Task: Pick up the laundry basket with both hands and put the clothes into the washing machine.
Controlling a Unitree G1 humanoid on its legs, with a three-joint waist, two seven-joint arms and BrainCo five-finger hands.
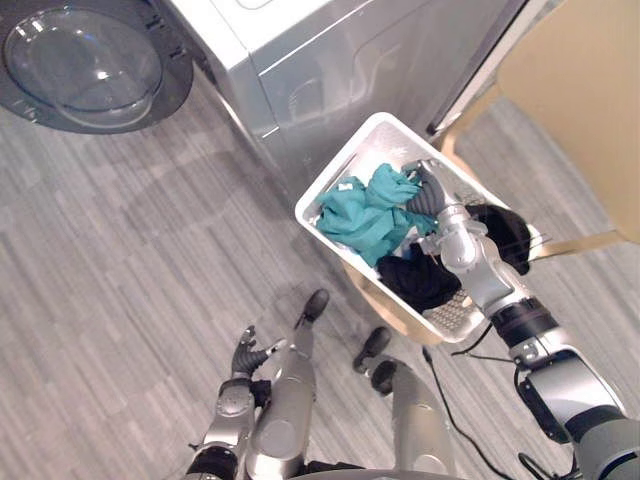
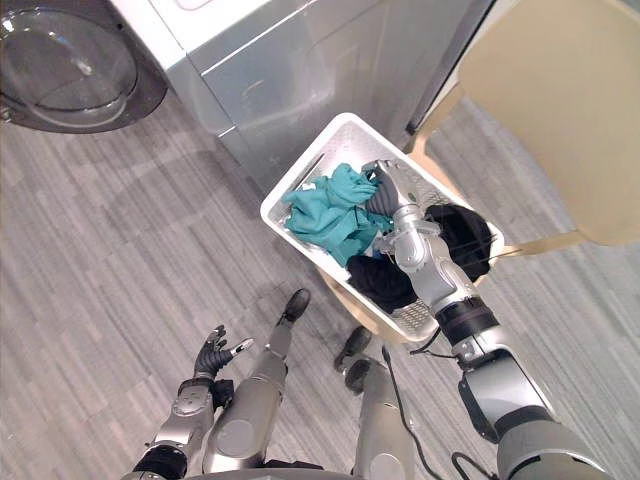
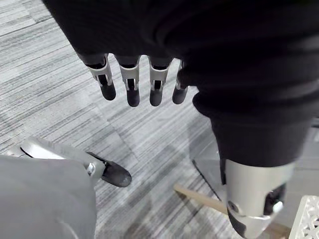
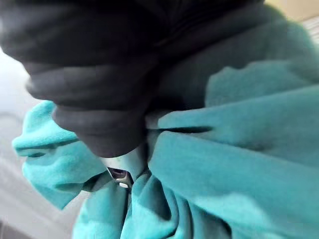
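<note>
A white laundry basket (image 1: 333, 167) rests on a wooden chair beside the silver washing machine (image 1: 330, 70). It holds a teal garment (image 1: 362, 216) and black clothes (image 1: 420, 278). My right hand (image 1: 428, 192) reaches into the basket, its fingers curled into the gathered teal garment (image 4: 234, 164). Down at my side, over the floor and far from the basket, my left hand (image 1: 243, 356) hangs with its fingers (image 3: 132, 84) straight and nothing in it.
The washer's round glass door (image 1: 85, 60) stands swung open at the upper left. The chair's tan backrest and frame (image 1: 570, 243) stand to the right of the basket. Grey plank floor (image 1: 120, 280) stretches to the left.
</note>
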